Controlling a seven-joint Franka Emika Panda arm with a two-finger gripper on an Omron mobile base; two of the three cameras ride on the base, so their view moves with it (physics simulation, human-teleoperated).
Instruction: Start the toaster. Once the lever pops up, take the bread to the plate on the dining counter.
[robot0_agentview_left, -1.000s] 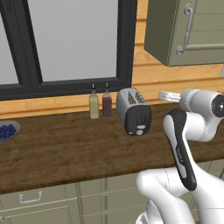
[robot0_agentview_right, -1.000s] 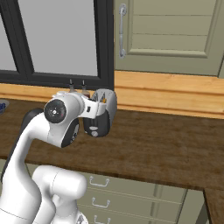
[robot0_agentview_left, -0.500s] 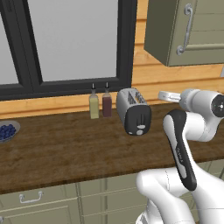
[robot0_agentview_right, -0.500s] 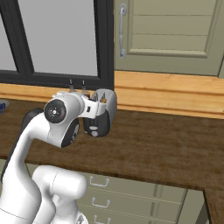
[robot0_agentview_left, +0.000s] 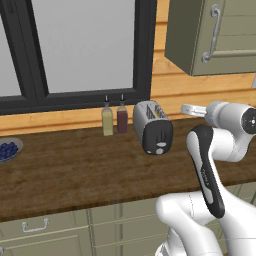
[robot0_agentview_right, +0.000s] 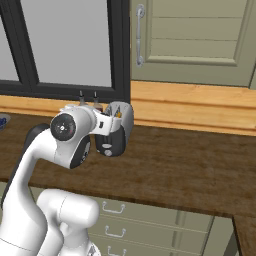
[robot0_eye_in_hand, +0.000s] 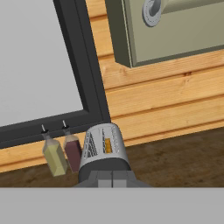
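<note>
toaster: silver two-slot toaster (robot0_agentview_left: 153, 126) sits on the counter (robot0_agentview_left: 75, 170), just beside two bottles (robot0_agentview_left: 114, 118) at its 9 o'clock
bread: orange-brown edge of the bread (robot0_eye_in_hand: 107, 145) pokes from one slot in the hand view
lever: pale knob (robot0_agentview_left: 160, 150) low on the black end panel
tool: fingers (robot0_eye_in_hand: 113, 178) pressed together, gripping nothing, right in front of the toaster
change: honestly nothing, arm and scene look identical to a second ago
meaning: guessing it's waiting for the pop-up, bread not out yet
</note>
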